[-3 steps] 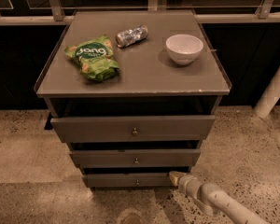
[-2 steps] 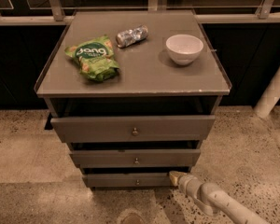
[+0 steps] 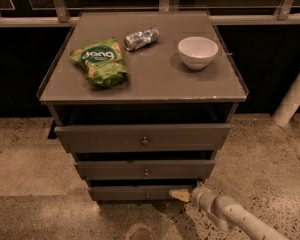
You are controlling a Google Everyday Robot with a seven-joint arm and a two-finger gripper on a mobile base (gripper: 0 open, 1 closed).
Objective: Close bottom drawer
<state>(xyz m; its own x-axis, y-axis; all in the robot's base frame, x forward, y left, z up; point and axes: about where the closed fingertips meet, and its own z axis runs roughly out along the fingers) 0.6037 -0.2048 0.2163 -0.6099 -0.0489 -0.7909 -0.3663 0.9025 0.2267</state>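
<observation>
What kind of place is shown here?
Probably an indoor office or lab corner: a grey drawer cabinet on speckled floor, a chip bag and bowl on top. The gripper is at the bottom drawer.

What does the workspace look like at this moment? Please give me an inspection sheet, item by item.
Surface: grey cabinet top, carrying three items.
Job's things: bottom drawer, knob at centre, dark gap above its front; whether it is fully shut cannot be told.
Clutter: green snack bag, can lying on its side, white bowl upright.
Hand: hand low at the right part of the bottom drawer's front, at or against it.
Cables: nothing seen.
Surroundings: speckled floor, white post at right.
</observation>
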